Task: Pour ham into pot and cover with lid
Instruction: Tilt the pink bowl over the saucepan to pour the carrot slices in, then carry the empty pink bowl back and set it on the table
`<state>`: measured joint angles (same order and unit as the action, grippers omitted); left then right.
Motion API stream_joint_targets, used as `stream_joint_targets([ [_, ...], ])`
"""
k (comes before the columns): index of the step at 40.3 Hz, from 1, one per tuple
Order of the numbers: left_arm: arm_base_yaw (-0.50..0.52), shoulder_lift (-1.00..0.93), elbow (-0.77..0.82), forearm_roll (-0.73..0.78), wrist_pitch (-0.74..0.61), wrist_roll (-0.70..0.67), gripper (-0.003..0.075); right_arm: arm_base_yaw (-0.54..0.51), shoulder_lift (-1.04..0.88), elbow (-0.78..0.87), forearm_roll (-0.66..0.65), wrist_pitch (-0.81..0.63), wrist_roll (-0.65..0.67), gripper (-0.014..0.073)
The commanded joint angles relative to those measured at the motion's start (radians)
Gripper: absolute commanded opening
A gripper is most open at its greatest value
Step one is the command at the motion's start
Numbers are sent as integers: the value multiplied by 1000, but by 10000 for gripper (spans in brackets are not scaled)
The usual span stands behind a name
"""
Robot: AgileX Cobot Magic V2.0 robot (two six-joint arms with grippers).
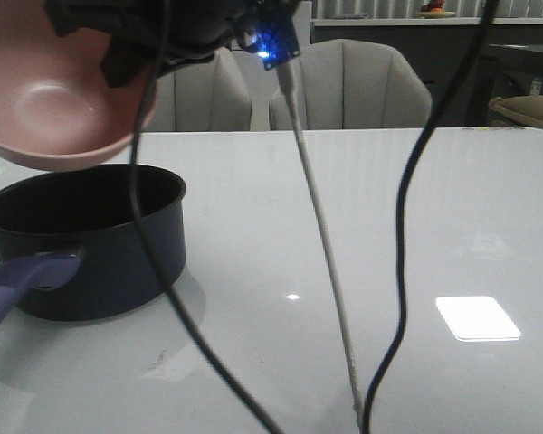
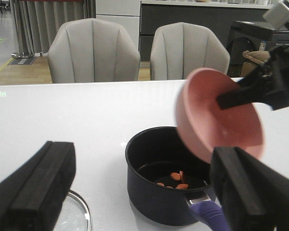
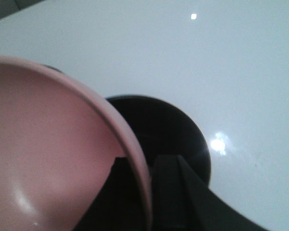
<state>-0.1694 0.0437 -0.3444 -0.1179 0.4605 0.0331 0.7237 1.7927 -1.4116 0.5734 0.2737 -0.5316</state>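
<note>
The navy pot (image 1: 100,244) stands at the table's left, its blue-purple handle (image 1: 18,282) pointing toward me. In the left wrist view the pot (image 2: 156,197) holds a few orange-pink ham slices (image 2: 176,179) on its bottom. My right gripper (image 1: 131,59) is shut on the rim of the pink bowl (image 1: 50,99) and holds it tilted over the pot. The bowl (image 2: 216,120) looks empty, and its rim (image 3: 135,144) sits between the right fingers. My left gripper (image 2: 142,159) is open and empty, near the pot. Only an edge of the glass lid (image 2: 74,214) shows beside the pot.
Three cables (image 1: 403,226) hang across the front view in front of the white table (image 1: 362,208). Two grey chairs (image 1: 353,86) stand behind the table's far edge. A bright light patch (image 1: 477,318) lies on the table at the right.
</note>
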Motion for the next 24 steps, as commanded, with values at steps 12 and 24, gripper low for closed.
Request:
stream_joint_targets([
  [12, -8, 12, -24, -12, -70, -2, 606, -346, -127, -35, -17, 352, 80, 138],
  [24, -8, 12, -24, -12, -70, -2, 606, -511, -124, 68, -142, 374, 198, 138],
])
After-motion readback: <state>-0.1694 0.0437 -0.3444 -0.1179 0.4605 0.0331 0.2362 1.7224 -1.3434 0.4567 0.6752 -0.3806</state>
